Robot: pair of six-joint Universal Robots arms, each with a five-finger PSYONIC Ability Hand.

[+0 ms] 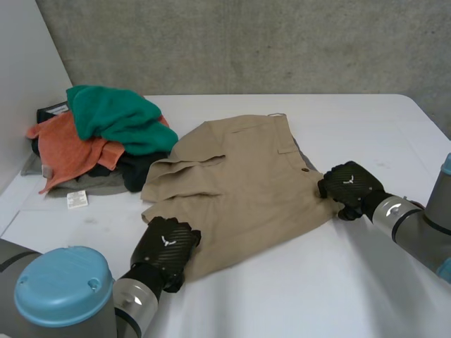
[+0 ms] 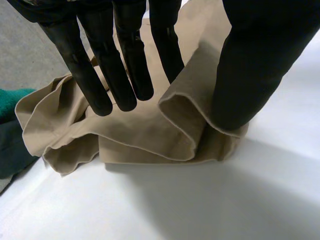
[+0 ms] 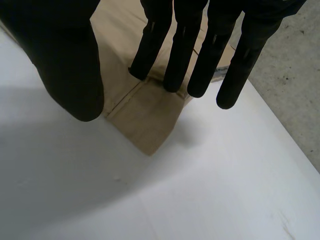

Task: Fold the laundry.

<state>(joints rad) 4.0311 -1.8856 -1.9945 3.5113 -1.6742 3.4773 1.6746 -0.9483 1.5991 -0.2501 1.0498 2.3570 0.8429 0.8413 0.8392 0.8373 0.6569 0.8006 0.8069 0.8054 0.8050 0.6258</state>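
Note:
Tan shorts lie spread on the white table, with one part folded over near the pile. My left hand is on their near left corner. In the left wrist view the shorts bunch into a raised fold between the thumb and the straight fingers, which are still apart. My right hand is at the shorts' right corner. In the right wrist view its straight fingers touch the flat corner of the shorts, and the thumb comes down at the cloth's edge.
A laundry pile sits at the back left: a green cloth on top, an orange one and a dark garment beneath. A small white tag lies in front of it. A wall closes off the left side.

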